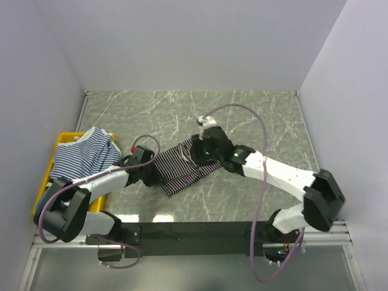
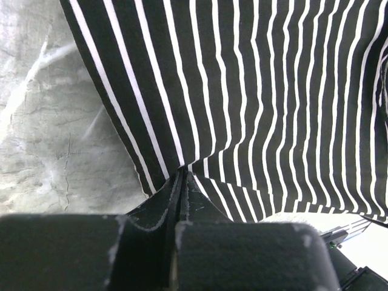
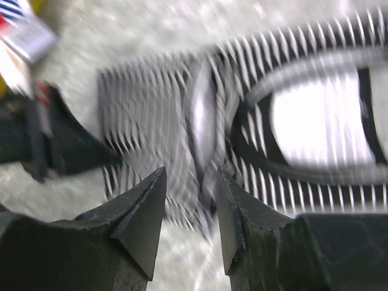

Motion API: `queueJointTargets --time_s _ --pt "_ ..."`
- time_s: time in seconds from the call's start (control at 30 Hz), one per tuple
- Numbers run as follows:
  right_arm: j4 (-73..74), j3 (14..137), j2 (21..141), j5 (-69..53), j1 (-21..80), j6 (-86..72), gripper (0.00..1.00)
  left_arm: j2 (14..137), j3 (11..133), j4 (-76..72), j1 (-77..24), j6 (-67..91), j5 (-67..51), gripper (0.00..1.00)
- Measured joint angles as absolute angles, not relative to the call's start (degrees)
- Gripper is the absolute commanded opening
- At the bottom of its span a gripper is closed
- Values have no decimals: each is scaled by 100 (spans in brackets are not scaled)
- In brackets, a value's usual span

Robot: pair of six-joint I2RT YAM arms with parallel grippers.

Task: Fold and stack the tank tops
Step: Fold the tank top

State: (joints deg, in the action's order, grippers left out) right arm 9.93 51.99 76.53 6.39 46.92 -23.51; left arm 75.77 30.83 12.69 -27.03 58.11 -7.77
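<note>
Clamps left pincer [image 2: 182, 176] together on the left edge of the black-and-white tank top [image 1: 185, 165], mid-surface [image 1: 254, 115]; pinch plain only from the left wrist. Holds right pincer [image 3: 191, 176] apart over that top's right end, blurred at the wrist. Shows, from above and at the right wrist, blue-and-white tank top [image 1: 85, 154] in yellow bin [image 1: 63, 138], left of it.

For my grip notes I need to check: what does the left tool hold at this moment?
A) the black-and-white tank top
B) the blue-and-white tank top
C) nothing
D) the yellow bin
A: in the left wrist view the left tool is shut on an edge of the black-and-white tank top, while the blue-and-white tank top lies apart, over the yellow bin.
</note>
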Motion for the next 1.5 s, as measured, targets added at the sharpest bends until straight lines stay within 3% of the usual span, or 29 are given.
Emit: queueJointTargets --time_s 0.13,0.47,1.03,1.17,1.23,1.27,1.37,1.5 --pt "1022 6552 8820 703 4936 -1881 46 7476 3118 1396 -2703 5760 -803 13" --pt "1741 8630 11408 838 4963 -1352 46 7279 3304 1535 -2703 5638 -880 15" --pt "2331 9323 12206 1520 4963 -1197 36 7314 3315 1363 -3105 5675 -1081 16" --pt "2403 9380 12315 1638 4963 -1160 24 7461 3315 1253 -3352 5760 -1074 14" --pt "2434 9382 12315 1710 4958 -1144 19 7542 3312 1229 -3428 5815 -1063 5" --pt "2436 9386 12315 1739 4950 -1149 11 7605 3312 1216 -3457 5843 -1037 3" --pt "2458 9386 12315 1782 4943 -1199 1 7808 3295 1188 -3487 5966 -906 1" --pt "2458 9386 12315 1747 4871 -1304 0 7915 3177 974 -3489 6180 -893 1"
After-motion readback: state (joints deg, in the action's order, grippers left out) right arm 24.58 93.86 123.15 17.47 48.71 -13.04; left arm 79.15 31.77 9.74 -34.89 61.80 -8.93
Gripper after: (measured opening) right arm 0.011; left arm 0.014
